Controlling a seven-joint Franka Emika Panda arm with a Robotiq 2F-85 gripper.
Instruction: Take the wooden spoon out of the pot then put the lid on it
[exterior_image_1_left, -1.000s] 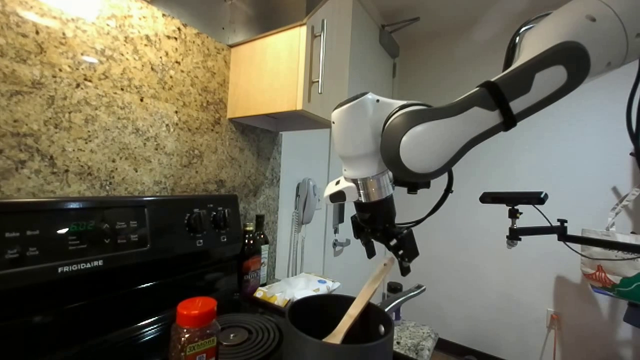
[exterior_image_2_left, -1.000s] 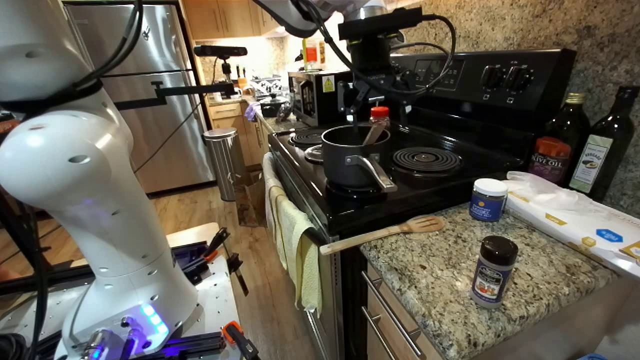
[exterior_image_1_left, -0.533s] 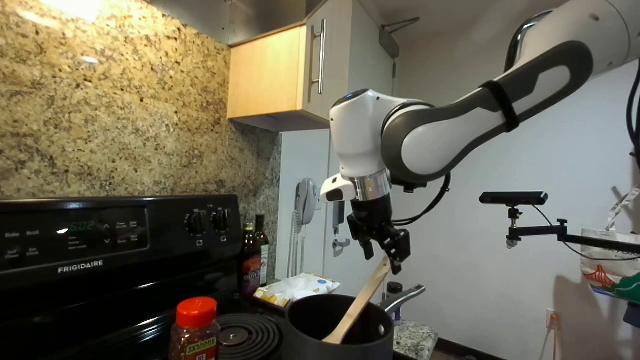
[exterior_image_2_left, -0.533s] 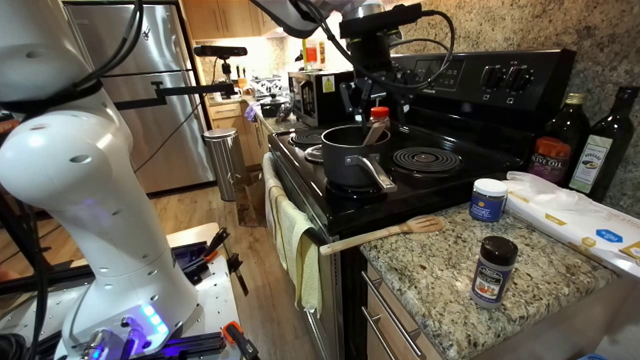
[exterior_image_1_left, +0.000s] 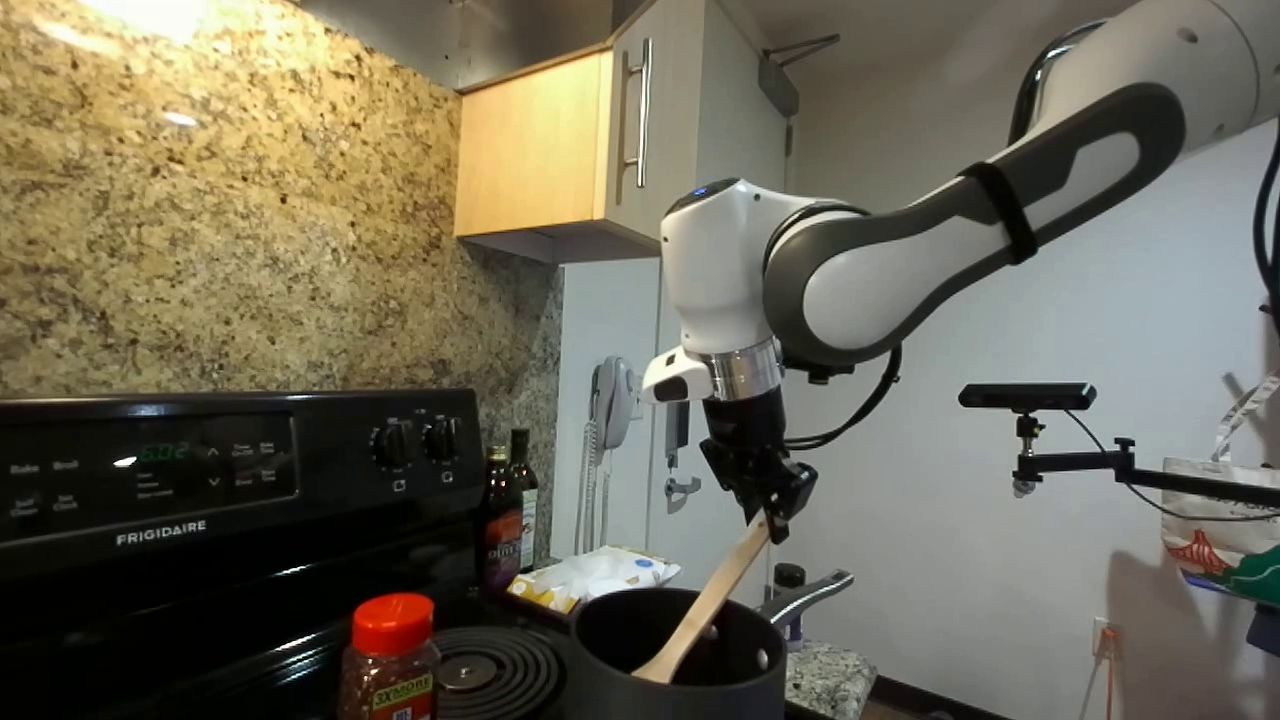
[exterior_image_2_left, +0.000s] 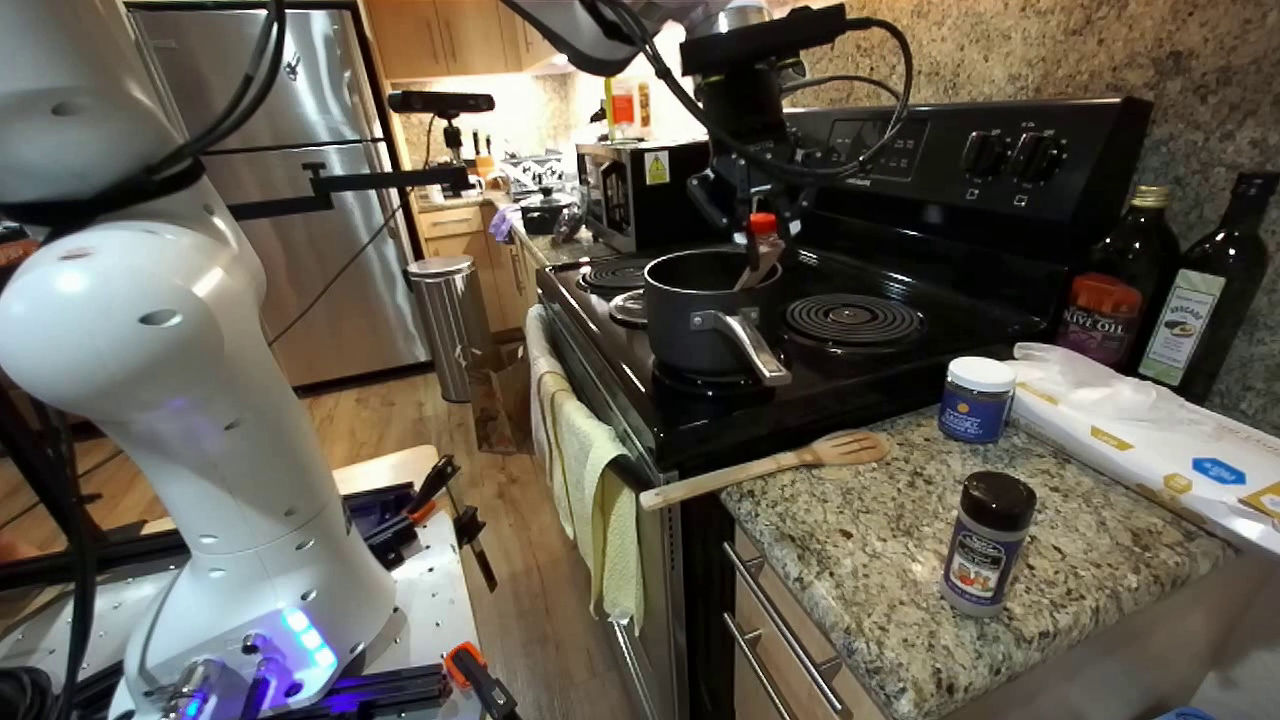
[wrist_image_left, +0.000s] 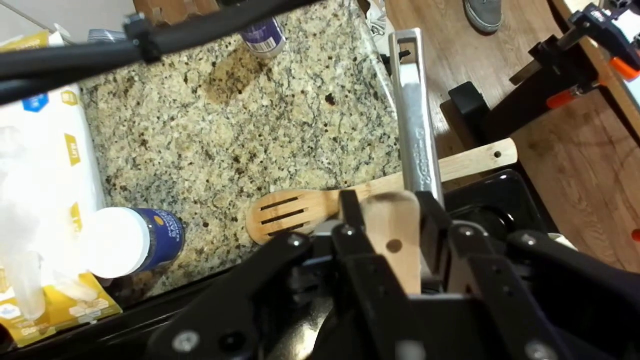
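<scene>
The wooden spoon (exterior_image_1_left: 705, 610) leans in the dark pot (exterior_image_1_left: 680, 695), its bowl down inside and its handle rising over the rim. My gripper (exterior_image_1_left: 768, 530) is shut on the handle's top end. In the wrist view the fingers (wrist_image_left: 352, 212) flank the holed tip of the spoon (wrist_image_left: 392, 225), pressed close on both sides. An exterior view shows the pot (exterior_image_2_left: 690, 335) on a front burner, its silvery handle (exterior_image_2_left: 752, 345) pointing toward the counter. A shiny round thing (exterior_image_2_left: 628, 308), mostly hidden behind the pot, looks like the lid.
A slotted wooden spatula (exterior_image_2_left: 800, 465) lies across the counter edge. Near it stand a white-capped jar (exterior_image_2_left: 977, 400), a black-capped shaker (exterior_image_2_left: 988, 545) and a white glove package (exterior_image_2_left: 1130, 430). A red-capped jar (exterior_image_1_left: 390, 660) stands on the stove beside a coil burner (exterior_image_1_left: 490, 670).
The jaws have come together on the spoon's handle from wide apart, after the arm shifted slightly. The spoon has shifted a little sideways in the pot.
</scene>
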